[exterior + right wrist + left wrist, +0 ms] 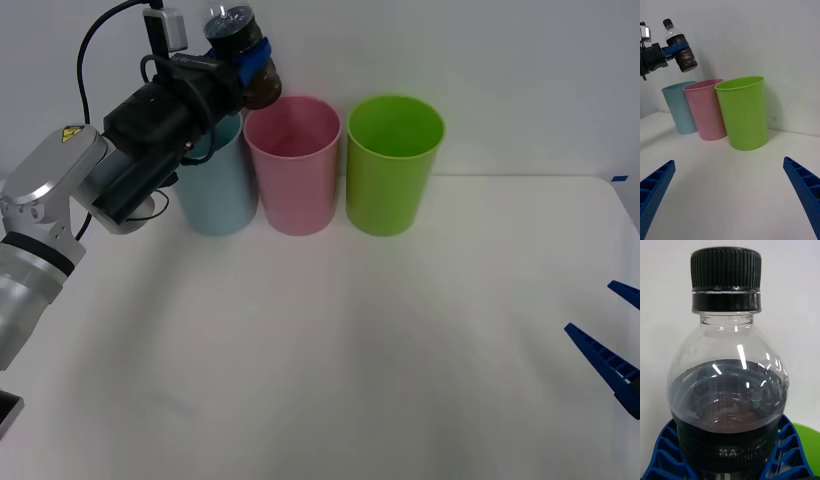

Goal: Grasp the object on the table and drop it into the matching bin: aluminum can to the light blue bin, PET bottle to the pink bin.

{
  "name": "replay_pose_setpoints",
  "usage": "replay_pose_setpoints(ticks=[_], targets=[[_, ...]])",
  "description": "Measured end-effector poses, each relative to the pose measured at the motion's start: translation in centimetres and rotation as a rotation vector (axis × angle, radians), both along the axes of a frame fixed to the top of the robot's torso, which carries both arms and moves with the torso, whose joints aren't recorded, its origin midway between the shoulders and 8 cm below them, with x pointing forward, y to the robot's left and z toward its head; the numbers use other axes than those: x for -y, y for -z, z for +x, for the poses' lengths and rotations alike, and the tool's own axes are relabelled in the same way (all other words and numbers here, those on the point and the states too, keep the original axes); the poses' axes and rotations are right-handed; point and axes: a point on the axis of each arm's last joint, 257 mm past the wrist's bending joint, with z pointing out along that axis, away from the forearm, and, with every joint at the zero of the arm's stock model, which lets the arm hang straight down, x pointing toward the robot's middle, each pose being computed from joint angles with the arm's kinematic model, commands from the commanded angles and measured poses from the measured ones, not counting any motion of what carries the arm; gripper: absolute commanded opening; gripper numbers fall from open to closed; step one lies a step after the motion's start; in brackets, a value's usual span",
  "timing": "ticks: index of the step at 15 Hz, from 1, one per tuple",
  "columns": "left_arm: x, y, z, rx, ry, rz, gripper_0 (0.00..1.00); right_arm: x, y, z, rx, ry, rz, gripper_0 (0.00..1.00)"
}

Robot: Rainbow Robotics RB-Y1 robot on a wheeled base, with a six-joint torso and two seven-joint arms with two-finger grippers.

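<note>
The PET bottle (243,52) hangs clamped in the left hand (250,62) above the white table (400,350).

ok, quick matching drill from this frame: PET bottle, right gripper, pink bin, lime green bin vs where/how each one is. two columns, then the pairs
Things:
1. PET bottle
2. right gripper
3. pink bin
4. lime green bin

Places or states:
A. middle of the bin row
B. open, low over the table on the robot's right
C. held in the air by the left gripper, above the bins
D. end of the row on the robot's right

Pairs: 1-C, 2-B, 3-A, 4-D
</note>
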Motion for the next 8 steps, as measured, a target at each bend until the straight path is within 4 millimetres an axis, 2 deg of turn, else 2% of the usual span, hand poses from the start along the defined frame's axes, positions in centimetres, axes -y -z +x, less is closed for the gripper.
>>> replay_pose_setpoints(ticks=[8], targets=[[3.5, 0.0, 1.7, -0.016, 0.019, 0.044, 0.00, 0.0, 0.0, 0.0, 0.000, 0.000, 0.000, 1.00]])
